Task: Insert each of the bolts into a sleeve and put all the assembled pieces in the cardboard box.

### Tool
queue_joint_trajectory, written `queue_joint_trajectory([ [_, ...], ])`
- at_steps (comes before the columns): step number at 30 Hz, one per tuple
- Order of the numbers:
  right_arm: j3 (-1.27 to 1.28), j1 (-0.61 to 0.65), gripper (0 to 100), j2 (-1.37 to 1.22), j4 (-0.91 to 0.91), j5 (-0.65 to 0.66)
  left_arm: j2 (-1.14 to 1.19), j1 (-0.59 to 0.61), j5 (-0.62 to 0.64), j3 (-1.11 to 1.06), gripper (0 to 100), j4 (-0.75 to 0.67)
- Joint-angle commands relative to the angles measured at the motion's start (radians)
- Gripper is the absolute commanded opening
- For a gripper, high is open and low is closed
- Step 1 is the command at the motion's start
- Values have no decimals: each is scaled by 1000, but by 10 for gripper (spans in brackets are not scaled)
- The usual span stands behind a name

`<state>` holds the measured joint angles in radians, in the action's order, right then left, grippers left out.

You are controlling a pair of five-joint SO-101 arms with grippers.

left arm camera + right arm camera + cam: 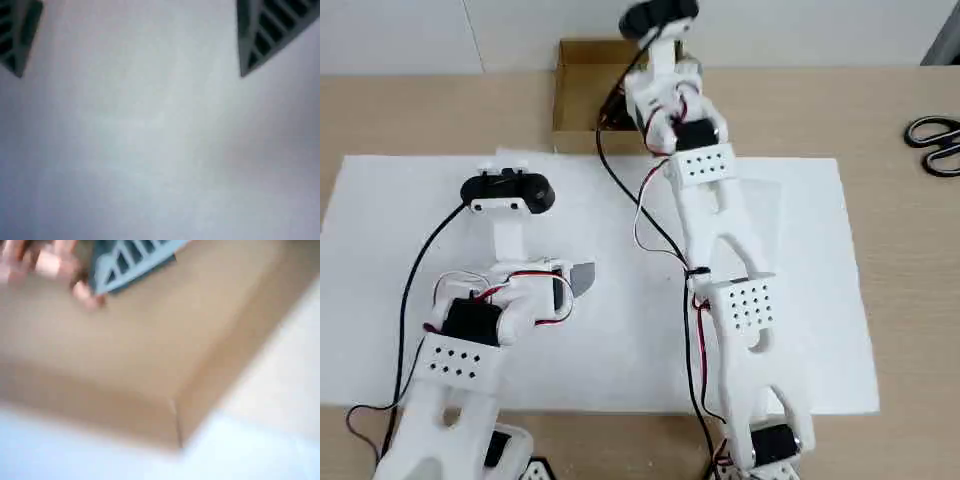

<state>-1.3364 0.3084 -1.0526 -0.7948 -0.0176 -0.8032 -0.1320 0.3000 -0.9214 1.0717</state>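
The cardboard box (578, 90) stands at the back of the table, just beyond the white sheet (620, 340). My right gripper (620, 108) hangs over the box's right part, mostly hidden under its own arm. In the right wrist view the gripper (130, 262) is low inside the box (150, 345), right beside blurred copper-coloured pieces (47, 262) on the box floor. I cannot tell whether it holds one. My left gripper (578, 278) sits low over the white sheet (160, 150), open with nothing between its fingers (265, 35).
Black-handled scissors (935, 143) lie on the bare wooden table at the far right. The right arm stretches across the middle of the sheet towards the box, trailing black and red cables.
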Motion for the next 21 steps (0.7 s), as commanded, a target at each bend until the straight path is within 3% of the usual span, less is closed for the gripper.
queue_joint_trajectory([
  [1, -358, -2, 284, 28, -234, -5, -18, 6, -11, 90, 258, -21],
  [4, -354, -4, 285, 93, -394, -5, -18, 2, -11, 136, 258, -21],
  [9, -341, 4, 286, 424, -694, -8, -25, 5, -9, 171, 258, -21],
  [13, -345, 13, 285, 615, -889, -6, -157, 2, -11, 165, 258, -21],
  [21, -339, -19, 285, 984, -901, -5, -603, 0, -11, 19, 258, -26],
])
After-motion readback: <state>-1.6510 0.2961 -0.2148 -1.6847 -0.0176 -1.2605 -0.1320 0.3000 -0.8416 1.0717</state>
